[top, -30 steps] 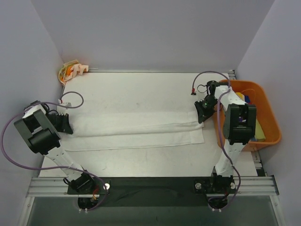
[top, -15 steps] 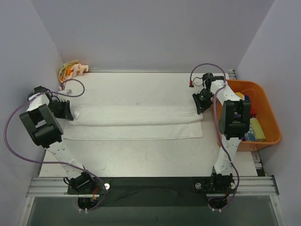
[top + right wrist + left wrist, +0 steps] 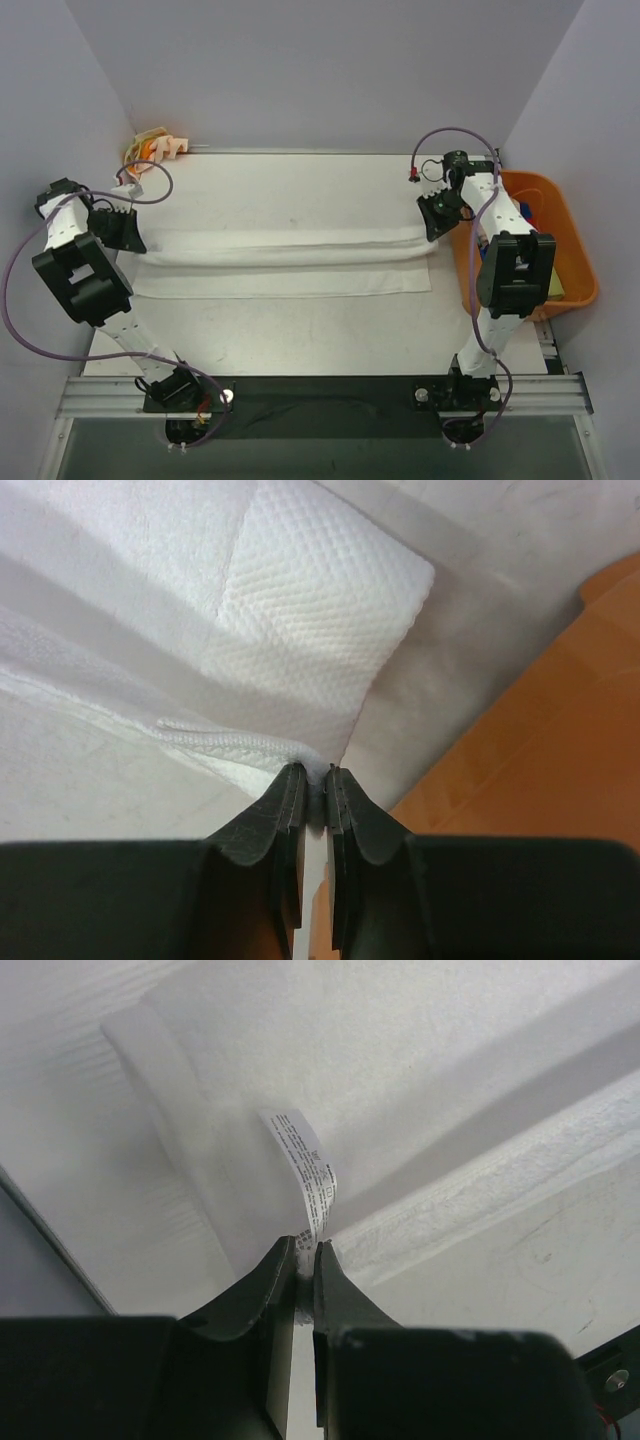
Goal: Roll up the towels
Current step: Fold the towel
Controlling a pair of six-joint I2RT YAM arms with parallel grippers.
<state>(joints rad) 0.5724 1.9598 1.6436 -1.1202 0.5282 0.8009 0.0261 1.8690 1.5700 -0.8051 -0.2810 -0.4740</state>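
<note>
1. the table (image 3: 300, 190) carries the job. the white towel (image 3: 290, 275) lies across its middle as a long band folded lengthwise, running from one arm to the other and ending just beside the orange bin (image 3: 573, 236).
2. against a second ago, the whole band sits farther from the arm bases. its held long edge now stands as a straight raised ridge over the flat lower layer. i judge this as stretching and squaring the cloth: no coil shows yet, so the rolling itself is still to come.
3. the bin has not shifted. the right arm mostly hides what is inside.
4. the left gripper (image 3: 305, 1252) is nearly closed, pinching the towel's left end. it has travelled back and outward.
5. the right gripper (image 3: 318, 776) has its jaws almost touching, nipping the hem corner at the right end. it has also moved back.
6. the cream towel (image 3: 150, 152) stays bunched in the far left corner, well apart.
7. a label (image 3: 305, 1165) curls up just beyond the left fingertips.
</note>
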